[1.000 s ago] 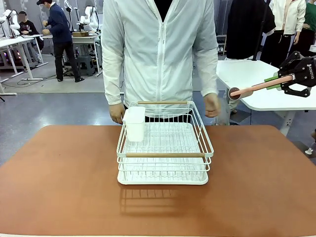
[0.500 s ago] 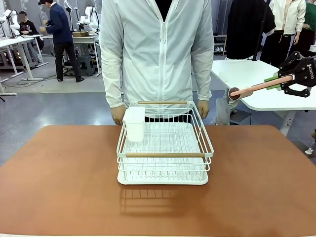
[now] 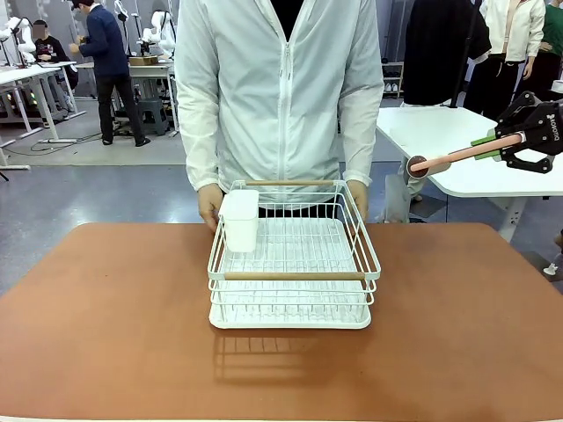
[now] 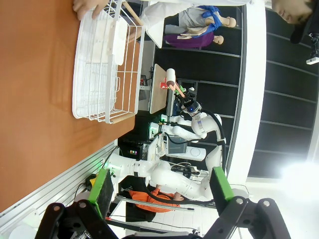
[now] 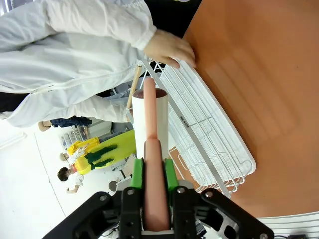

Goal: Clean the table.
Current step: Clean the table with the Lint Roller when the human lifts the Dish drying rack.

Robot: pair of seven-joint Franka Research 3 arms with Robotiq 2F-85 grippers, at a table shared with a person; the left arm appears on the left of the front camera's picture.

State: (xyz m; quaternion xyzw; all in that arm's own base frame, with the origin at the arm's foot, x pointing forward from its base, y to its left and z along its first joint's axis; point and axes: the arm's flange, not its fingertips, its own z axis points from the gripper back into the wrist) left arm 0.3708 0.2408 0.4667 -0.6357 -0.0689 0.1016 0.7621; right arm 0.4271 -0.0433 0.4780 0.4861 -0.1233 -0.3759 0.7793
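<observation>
**Front view.** Reddish-brown tabletop [image 3: 97,325] across the whole foreground. White wire rack [image 3: 295,272] at its centre, with a white container [image 3: 239,220] hung inside the rack's far-left corner. Person's hands [image 3: 209,207] at the rack's two far corners; contact not discernible. Right tool [image 3: 488,143] raised at upper right, well above the tabletop, clamped on a pink handle [image 3: 449,156] with its round end toward the person.

**Left wrist view.** Left tool [image 4: 160,191] with jaws spread wide and nothing between the green pads. Tabletop and rack well ahead, with one hand at the rack's far rim.

**Right wrist view.** Green pads pressed against both sides of the pink handle. Beyond the handle's tip, rack standing on the tabletop, one hand resting on its rim.
</observation>
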